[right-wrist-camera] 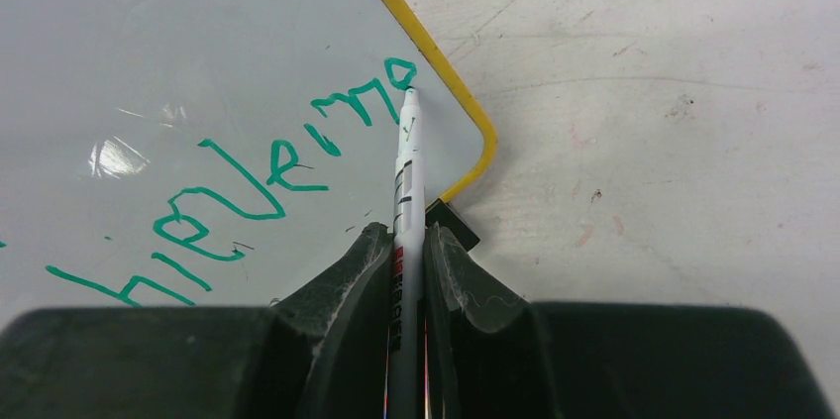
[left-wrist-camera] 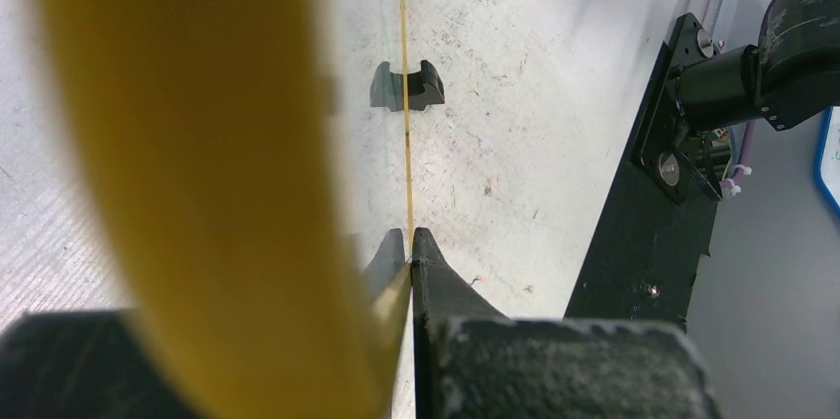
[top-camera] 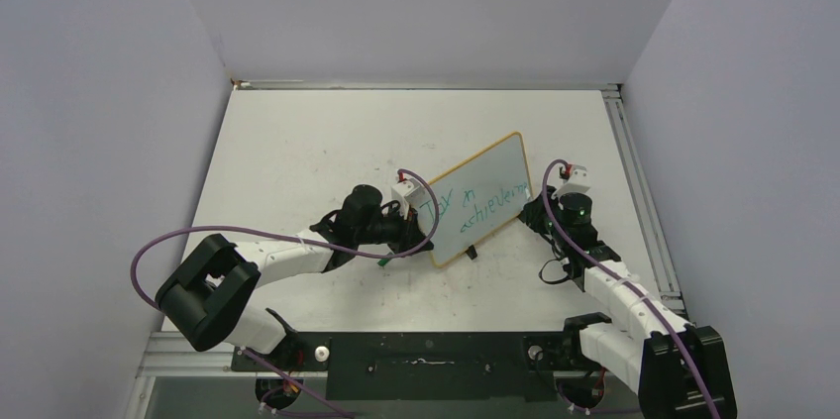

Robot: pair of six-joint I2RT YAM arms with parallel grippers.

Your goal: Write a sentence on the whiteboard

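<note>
A: Scuffed white surface [top-camera: 297,142] first, from our near edge. What do we have closest?

B: Closest are the left arm's fingers [left-wrist-camera: 446,280], pressed together on the thin yellow-orange rim of the small rectangular white whiteboard [top-camera: 495,163]. We judge that the pinch braces the board against the pen's push.

A: And on our right?

B: The right arm's fingers [right-wrist-camera: 461,280] are closed tight around a slim white marker [right-wrist-camera: 406,171]. Its barrel runs straight out between them, so we can steer the tip much as a hand would.

A: Where does the board stand?

B: It stands mid-surface between our two arms, propped on its small black feet [top-camera: 472,253] and angled with its face toward the right arm.

A: What does each view give us alone?

B: From above we read both slanted lines of the teal-green handwritten sentence [top-camera: 473,203], but cannot tell whether the tip touches. The right wrist view puts the tip at the last green letter, close by the board's rounded corner. The left wrist view shows no writing, only the board edge-on and one foot straddling its rim.

A: Farthest?

B: Plain pale walls [top-camera: 416,3] close in the back. We judge the last word nearly done, with little room remaining.
</note>
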